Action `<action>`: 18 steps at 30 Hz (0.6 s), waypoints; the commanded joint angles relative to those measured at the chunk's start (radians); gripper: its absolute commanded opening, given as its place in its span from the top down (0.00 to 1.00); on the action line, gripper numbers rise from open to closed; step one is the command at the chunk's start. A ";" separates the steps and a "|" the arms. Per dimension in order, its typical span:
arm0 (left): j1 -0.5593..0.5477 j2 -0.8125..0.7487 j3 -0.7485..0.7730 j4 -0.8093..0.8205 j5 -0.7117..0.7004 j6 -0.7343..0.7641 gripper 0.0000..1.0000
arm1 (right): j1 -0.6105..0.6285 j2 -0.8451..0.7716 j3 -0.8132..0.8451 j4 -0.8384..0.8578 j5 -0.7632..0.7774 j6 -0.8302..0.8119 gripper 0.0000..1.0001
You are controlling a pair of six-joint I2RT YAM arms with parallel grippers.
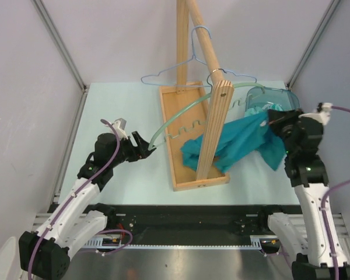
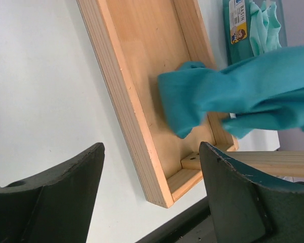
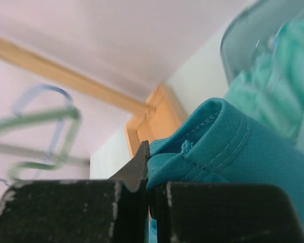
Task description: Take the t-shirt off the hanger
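The teal t-shirt point(image 1: 236, 143) hangs bunched over the right side of the wooden rack base point(image 1: 184, 175). My right gripper point(image 1: 272, 121) is shut on a hem fold of the shirt point(image 3: 233, 147) and holds it up at the rack's right. The pale green hanger point(image 1: 178, 116) arcs across the base; a short bit of it is hidden behind the upright. My left gripper point(image 1: 144, 147) is open and empty, just left of the hanger's left tip. In the left wrist view my left gripper point(image 2: 152, 152) faces the base corner and the shirt point(image 2: 253, 96).
The rack's slanted wooden upright point(image 1: 216, 128) and pole stand mid-table, with two light wire hangers point(image 1: 195, 64) on the pole. A clear teal bin point(image 1: 274, 96) of pale green clothes sits at the back right. Grey walls enclose the table.
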 commanded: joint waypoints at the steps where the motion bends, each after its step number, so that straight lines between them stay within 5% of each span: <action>1: -0.002 -0.008 -0.010 0.052 0.036 -0.031 0.20 | -0.152 -0.017 0.187 -0.150 0.031 -0.086 1.00; 11: -0.002 0.026 0.006 0.067 0.063 -0.039 0.20 | -0.475 0.304 0.739 -0.198 -0.202 -0.135 1.00; 18: -0.003 0.116 0.027 0.147 0.118 -0.092 0.20 | -0.503 0.581 1.191 -0.209 -0.194 -0.135 1.00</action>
